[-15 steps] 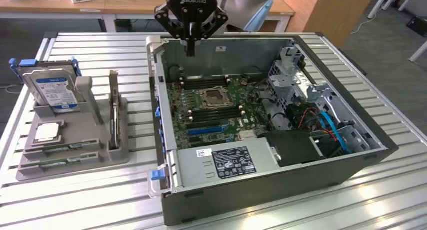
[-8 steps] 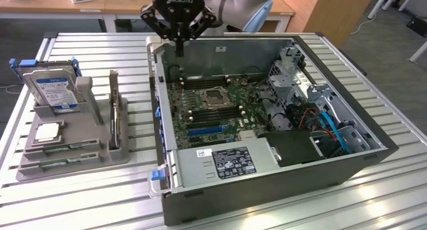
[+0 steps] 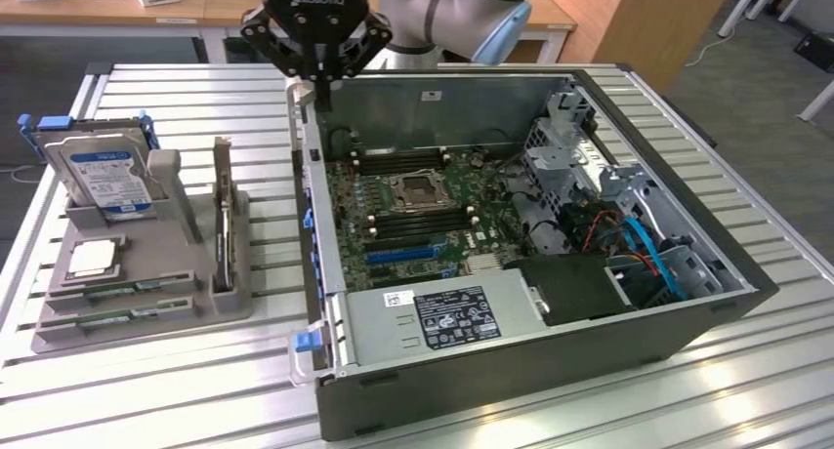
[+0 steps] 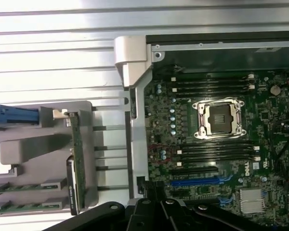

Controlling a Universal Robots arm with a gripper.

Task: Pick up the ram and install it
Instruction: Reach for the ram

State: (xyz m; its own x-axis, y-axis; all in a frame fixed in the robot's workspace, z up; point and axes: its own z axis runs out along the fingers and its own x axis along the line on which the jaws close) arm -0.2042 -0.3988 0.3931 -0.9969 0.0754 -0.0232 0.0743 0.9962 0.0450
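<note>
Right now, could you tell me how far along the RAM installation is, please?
Nothing looks done yet: the ram lies in the grey holder, and the memory slots in the computer case look empty. The gripper hangs shut above a corner of the case, apparently holding nothing. Picking up and installing are both left.

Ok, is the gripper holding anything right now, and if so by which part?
Nothing is held. The gripper is shut and empty above the computer case; the ram lies in the grey tray.
</note>
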